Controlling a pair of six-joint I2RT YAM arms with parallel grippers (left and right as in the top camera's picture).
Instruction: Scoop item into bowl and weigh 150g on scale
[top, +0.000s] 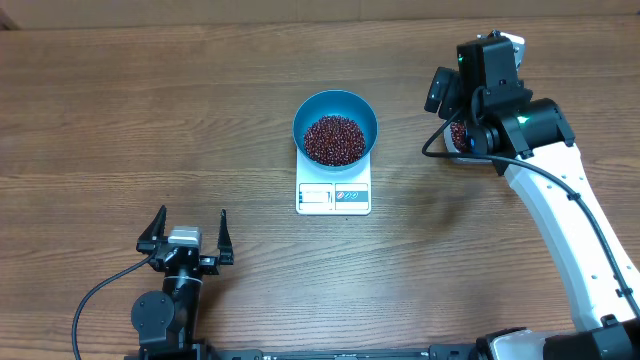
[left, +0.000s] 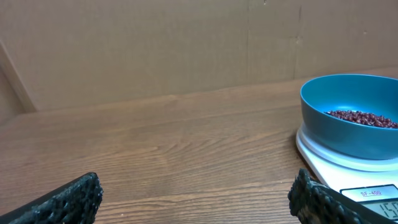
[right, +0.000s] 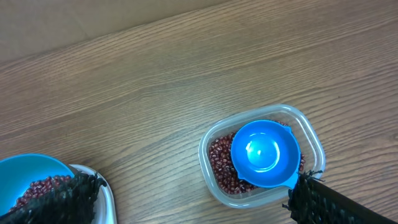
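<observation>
beans (top: 334, 139) sit in the bowl (top: 305, 115) on the scale (top: 333, 196); left gripper (top: 186, 235) and right gripper (right: 193, 193) gape empty; scooping seems done, weight unconfirmed.

- Scale (top: 334, 196): white, square, sitting mid-surface (top: 150, 110), its display edge facing the near side.
- Bowl (top: 310, 108): blue, resting on the scale's far half and holding dark red beans (top: 334, 139).
- Left gripper (top: 192, 213): sitting near-left of the scale, well apart, its fingers (top: 152, 232) standing spread with nothing between them.
- Right arm (top: 520, 120): hanging right of the scale, partly covering another patch of beans.
</observation>
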